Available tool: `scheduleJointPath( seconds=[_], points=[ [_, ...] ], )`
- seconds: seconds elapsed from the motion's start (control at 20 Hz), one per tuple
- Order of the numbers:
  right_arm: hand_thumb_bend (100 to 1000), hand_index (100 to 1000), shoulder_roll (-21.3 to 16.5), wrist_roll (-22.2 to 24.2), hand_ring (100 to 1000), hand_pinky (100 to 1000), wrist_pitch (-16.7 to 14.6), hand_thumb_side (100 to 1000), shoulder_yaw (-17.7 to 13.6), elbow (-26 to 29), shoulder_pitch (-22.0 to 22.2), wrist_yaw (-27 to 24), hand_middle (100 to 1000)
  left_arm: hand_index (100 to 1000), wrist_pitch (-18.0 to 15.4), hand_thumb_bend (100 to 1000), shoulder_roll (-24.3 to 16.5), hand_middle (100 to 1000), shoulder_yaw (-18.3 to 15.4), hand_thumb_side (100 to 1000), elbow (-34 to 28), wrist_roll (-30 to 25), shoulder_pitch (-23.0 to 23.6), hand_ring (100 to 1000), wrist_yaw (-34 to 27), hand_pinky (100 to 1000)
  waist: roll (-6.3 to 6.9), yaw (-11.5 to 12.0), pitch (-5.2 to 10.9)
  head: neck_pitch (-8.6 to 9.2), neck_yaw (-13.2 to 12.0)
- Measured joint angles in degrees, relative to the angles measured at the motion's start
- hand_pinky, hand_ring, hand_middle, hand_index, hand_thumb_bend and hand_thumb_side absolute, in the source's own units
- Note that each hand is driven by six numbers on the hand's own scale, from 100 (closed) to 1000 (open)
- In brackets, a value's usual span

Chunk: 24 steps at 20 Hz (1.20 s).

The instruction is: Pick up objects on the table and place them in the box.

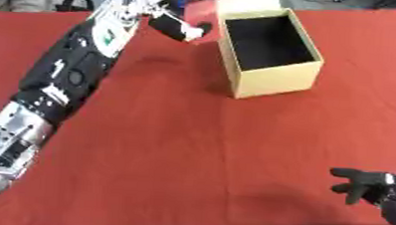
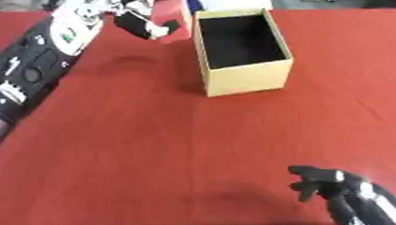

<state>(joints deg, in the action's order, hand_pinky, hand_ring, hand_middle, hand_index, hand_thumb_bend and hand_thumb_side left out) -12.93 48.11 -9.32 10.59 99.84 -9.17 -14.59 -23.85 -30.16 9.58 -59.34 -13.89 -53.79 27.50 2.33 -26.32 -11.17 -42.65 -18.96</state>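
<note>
- Reaching diagonally from the lower left toward the far side of the table, the left arm point(image 1: 69, 70) is seen stretched out, with the left hand point(image 1: 179, 26) held just left of the cardboard box point(image 1: 278, 72), near its far left corner.
- The left hand's fingers are curled downward; a small red cube is seen pinched between the fingertips.
- A small green mark is carried on a white panel of the left forearm, and a white lightning-like mark is seen on the black upper section; no writing can be read.
- The right hand point(image 2: 323, 183) is shown at the lower right, above the cloth, with its black fingers spread and relaxed, pointing left, and nothing held.
- The box is set on the red tablecloth point(image 1: 199, 149) at the far centre, open at the top, with a dark interior in which no contents can be made out.
- The box is roughly square, tilted slightly leftward at the far end; a tan wall is turned toward the camera.
- No label or print is seen on the box walls.
- A pale flap is raised behind the box's far edge.
</note>
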Motion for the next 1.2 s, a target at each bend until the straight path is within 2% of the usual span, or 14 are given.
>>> scheduleJointPath(
  seconds=[0.05,0.4,0.6,0.7,0.8,0.85,1.05,1.2],
  points=[
    [100,811,0.00,0.13,933,840,0.00,554,0.13,0.00,-0.02,-0.05,571,797,-0.18,100,0.11,500,0.13,170,0.00,-0.07,-0.21,531,-0.19,1000,0.01,-0.39,-0.19,0.13,-0.10],
    [100,811,0.21,1.40,933,839,-0.07,557,1.15,0.02,-1.07,-0.19,571,804,-1.91,100,1.03,520,1.08,168,0.03,-0.12,-0.76,550,0.19,1000,0.25,-3.40,-1.70,1.16,-0.67],
    [100,810,0.57,1.65,933,839,-0.07,560,1.43,0.02,-1.46,-0.18,571,810,-2.93,100,1.75,536,1.14,160,0.37,0.94,-0.78,564,0.97,1000,0.51,-4.17,-2.56,1.84,-0.98],
    [100,810,0.59,1.67,933,839,-0.10,562,1.43,0.03,-1.48,-0.14,571,830,-3.51,100,2.02,603,1.30,135,0.38,1.57,-0.78,612,1.56,1000,0.73,-4.39,-2.96,1.97,-1.07],
    [100,810,0.63,1.68,933,838,-0.10,562,1.43,0.03,-1.49,-0.07,571,835,-4.07,100,2.29,631,1.59,165,0.38,1.88,-0.77,631,2.27,1000,0.91,-4.42,-3.25,1.97,-1.08],
    [100,810,0.69,1.68,933,838,-0.10,559,1.43,0.03,-1.50,-0.02,570,844,-4.38,167,2.47,670,1.72,234,0.38,1.92,-0.76,654,2.58,1000,0.99,-4.42,-3.36,1.97,-1.08],
    [100,810,1.00,1.68,932,838,-0.10,564,1.43,0.03,-1.51,0.35,570,871,-5.45,200,2.54,743,1.88,456,0.30,2.13,-0.64,703,3.61,1000,1.13,-4.10,-3.57,1.97,-1.04],
    [100,810,1.00,1.65,932,838,-0.08,563,1.41,0.03,-1.51,0.40,570,891,-5.97,220,2.82,778,2.11,545,-0.16,2.12,-0.14,738,3.59,1000,1.13,-3.23,-3.56,1.97,-0.89]
  ],
)
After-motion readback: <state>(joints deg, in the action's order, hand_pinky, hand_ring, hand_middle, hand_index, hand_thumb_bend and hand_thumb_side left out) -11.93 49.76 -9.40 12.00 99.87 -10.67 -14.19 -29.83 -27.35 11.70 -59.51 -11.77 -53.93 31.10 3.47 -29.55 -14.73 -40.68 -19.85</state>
